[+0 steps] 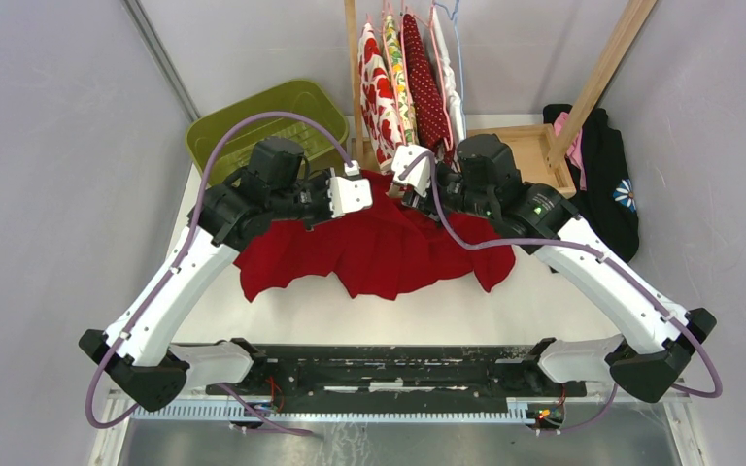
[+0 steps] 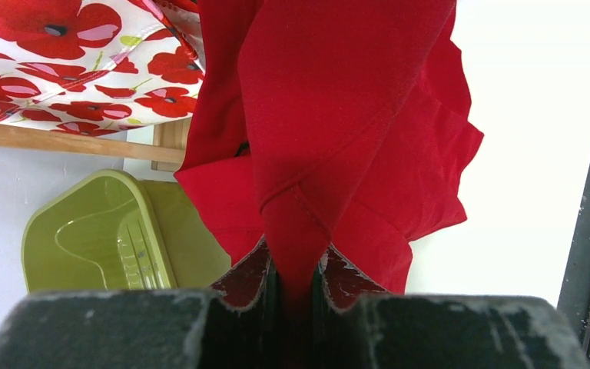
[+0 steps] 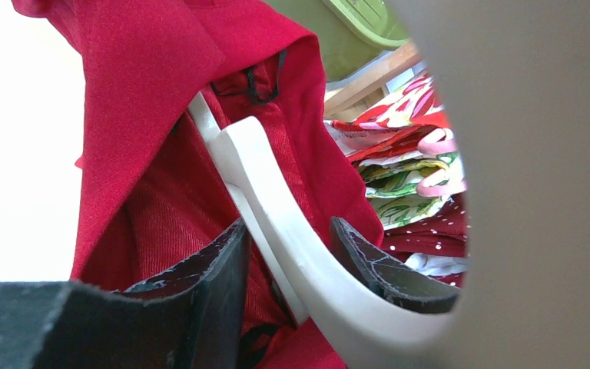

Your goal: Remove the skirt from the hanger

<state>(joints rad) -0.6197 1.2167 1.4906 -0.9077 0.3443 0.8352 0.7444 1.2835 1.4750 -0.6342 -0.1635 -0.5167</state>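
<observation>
The red skirt (image 1: pixel 379 248) lies spread over the middle of the table, its waist end lifted between the two grippers. My left gripper (image 1: pixel 371 190) is shut on a fold of the skirt (image 2: pixel 338 115), and the cloth runs up from between its fingers (image 2: pixel 295 257). My right gripper (image 1: pixel 412 192) faces it from the right. In the right wrist view the white hanger (image 3: pixel 253 161) passes between the fingers of this gripper (image 3: pixel 288 227), which are shut on it, with red skirt cloth still draped over the hanger's arm.
A green bin (image 1: pixel 267 121) sits at the back left. A wooden rack (image 1: pixel 352 78) with several hung patterned garments (image 1: pixel 408 87) stands right behind the grippers. A black garment (image 1: pixel 607 184) lies at the right. A black rail (image 1: pixel 379 364) runs along the near edge.
</observation>
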